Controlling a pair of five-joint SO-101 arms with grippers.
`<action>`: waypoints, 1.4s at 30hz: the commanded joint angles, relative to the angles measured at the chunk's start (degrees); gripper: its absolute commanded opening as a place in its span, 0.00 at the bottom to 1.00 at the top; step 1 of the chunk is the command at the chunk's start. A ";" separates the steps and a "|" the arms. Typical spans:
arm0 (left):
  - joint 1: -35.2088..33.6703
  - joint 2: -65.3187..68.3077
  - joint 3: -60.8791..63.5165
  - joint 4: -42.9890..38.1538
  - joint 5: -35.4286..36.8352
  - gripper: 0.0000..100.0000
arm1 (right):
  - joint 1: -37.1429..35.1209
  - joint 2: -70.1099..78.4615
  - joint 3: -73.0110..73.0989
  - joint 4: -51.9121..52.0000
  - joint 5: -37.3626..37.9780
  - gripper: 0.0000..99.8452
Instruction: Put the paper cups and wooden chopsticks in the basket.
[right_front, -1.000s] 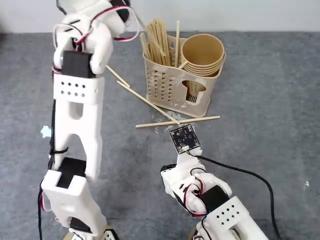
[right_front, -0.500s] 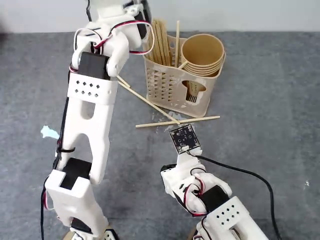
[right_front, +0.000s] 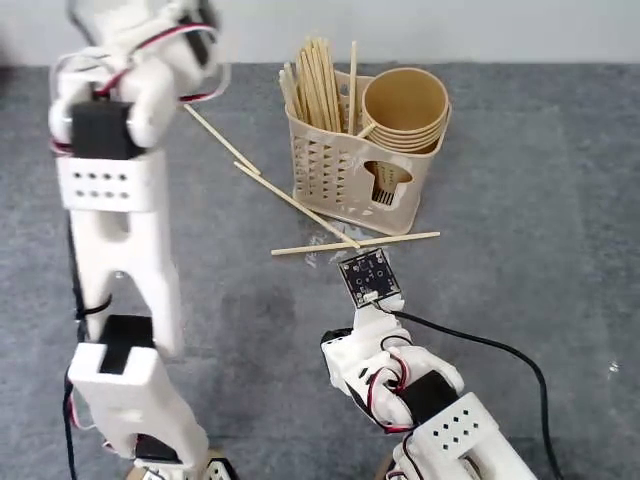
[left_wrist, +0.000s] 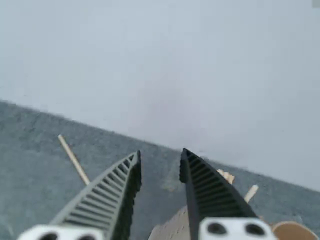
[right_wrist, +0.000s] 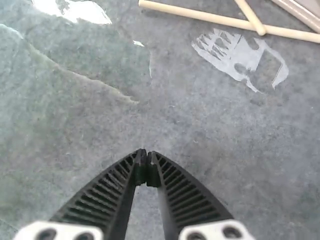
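The basket (right_front: 355, 170) stands at the far middle of the grey counter (right_front: 540, 300), close to where the counter's far edge meets the pale wall (left_wrist: 175, 65). The paper cups (right_front: 405, 100) sit nested in its right half, mouths up. A bundle of chopsticks (right_front: 312, 75) stands nearly upright in its left half. Three more sticks lie loose. The far stick (right_front: 222, 140) slants from far left toward the basket. The middle stick (right_front: 295, 203) carries on along much the same slant past the basket's near-left corner. The near stick (right_front: 355, 243) runs almost straight left to right just in front of the basket and crosses the middle stick's near end. The left arm (right_front: 110, 200) rears tall on the left. Its own camera shows the left claw (left_wrist: 160, 152) parted with nothing between the fingers, aimed at the wall. The right arm (right_front: 400, 385) crouches at the near edge. From its camera the right claw (right_wrist: 146, 152) is pinched tight, tips touching and holding nothing (the overhead picture hides those tips under the wrist), low over the counter. White scuff marks (right_wrist: 240, 50) and the crossed sticks lie just beyond it. Grey counter stretches well out to the right of the basket.
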 joint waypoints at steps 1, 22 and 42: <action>-2.29 -0.88 -2.59 8.26 1.14 0.12 | -0.40 -1.27 -0.44 -1.01 -0.70 0.01; -3.16 27.78 -3.47 15.47 8.97 0.08 | -0.40 -1.27 -0.44 -1.01 -0.70 0.01; 2.90 57.85 -32.48 15.21 15.03 0.25 | -0.40 -1.27 -0.35 -0.92 -0.70 0.01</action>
